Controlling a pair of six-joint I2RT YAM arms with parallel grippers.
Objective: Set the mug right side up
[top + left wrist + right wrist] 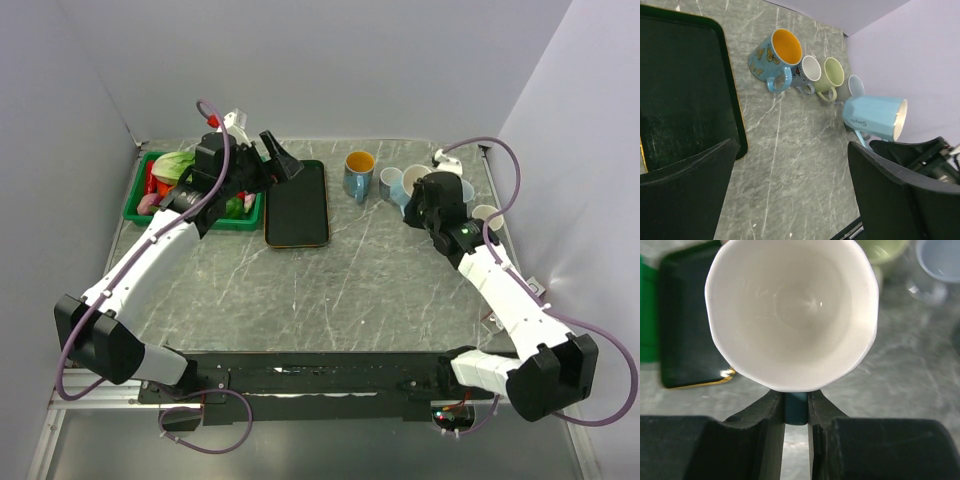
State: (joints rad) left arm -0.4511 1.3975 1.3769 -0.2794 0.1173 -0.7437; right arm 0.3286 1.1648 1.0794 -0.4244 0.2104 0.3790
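Note:
The mug (pixel 790 310) is light blue outside and white inside. My right gripper (pixel 796 401) is shut on its handle (pixel 796 410), and its mouth faces the wrist camera. In the left wrist view the mug (pixel 874 117) hangs on its side above the table, beside the row of upright mugs. In the top view the right gripper (pixel 440 195) covers part of the mug (pixel 463 189). My left gripper (pixel 281 160) is open and empty, raised over the black tray's far end. Bare table shows between its fingers (pixel 687 192).
An upright butterfly mug (pixel 775 55) with an orange inside stands by a white mug (pixel 810 69), a green mug (pixel 833 74) and a greyish mug (pixel 855 86). The black tray (pixel 297 205) lies centre-left. A green bin (pixel 134 196) of vegetables sits far left. Another white mug (pixel 487 216) stands near the right wall.

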